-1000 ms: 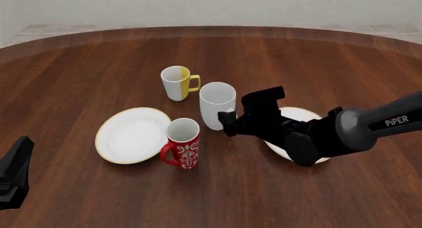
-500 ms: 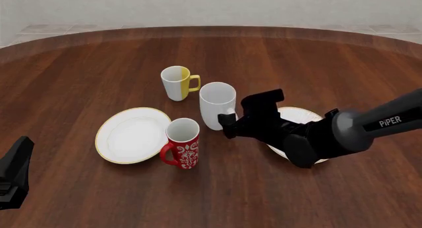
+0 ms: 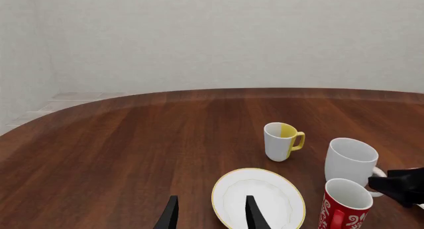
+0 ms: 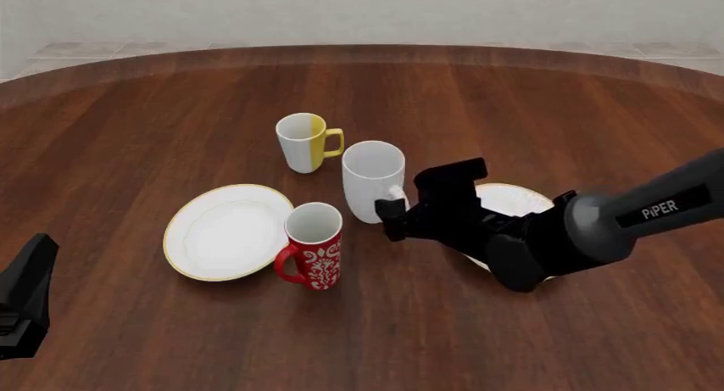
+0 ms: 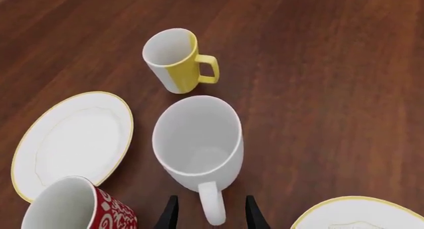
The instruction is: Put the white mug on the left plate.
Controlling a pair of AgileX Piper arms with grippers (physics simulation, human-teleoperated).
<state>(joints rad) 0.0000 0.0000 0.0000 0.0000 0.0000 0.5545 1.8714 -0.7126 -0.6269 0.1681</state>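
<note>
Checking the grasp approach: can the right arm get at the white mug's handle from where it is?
Probably yes. In the right wrist view the handle of the white mug lies between the right gripper's open fingers, with nothing between. The red mug stands off to the side.

The tall plain all-white ceramic mug [image 4: 374, 181] stands upright on the dark wooden table, mouth open and empty, its white loop handle [image 5: 210, 205] turned toward the right gripper [image 5: 208, 215]. That handle lies between the gripper's two spread fingers, with a gap showing on either side. The round shallow white plate with a thin golden rim [image 4: 229, 231] lies flat and bare on the table, well beyond the mug from the gripper, off to its left and apart from the mug.
</note>
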